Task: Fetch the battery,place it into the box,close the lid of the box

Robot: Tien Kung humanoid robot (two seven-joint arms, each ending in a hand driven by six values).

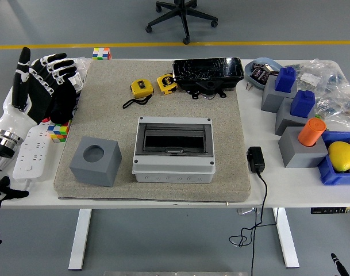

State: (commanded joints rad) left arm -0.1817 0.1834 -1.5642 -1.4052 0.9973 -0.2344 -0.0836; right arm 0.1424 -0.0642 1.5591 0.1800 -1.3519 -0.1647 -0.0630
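The grey plastic box (173, 168) stands in the middle of the beige mat (108, 112), its dark see-through lid (173, 140) lying flat over the top. I cannot pick out a battery for certain; a blue bowl (260, 70) at the back right holds small dark items. My left hand (43, 80) is raised over the table's left edge, palm toward the camera. Its fingers (54, 64) are partly curled and hold nothing. It is well left of the box.
A grey cube with a round hole (95, 161) sits left of the box. Two yellow tape measures (141, 88) and a black tray (209, 73) lie behind it. A white power strip (30, 152) is under my left arm. Grey and blue blocks, an orange cylinder (311, 131), a lemon (341, 155) and a black charger (256, 158) fill the right.
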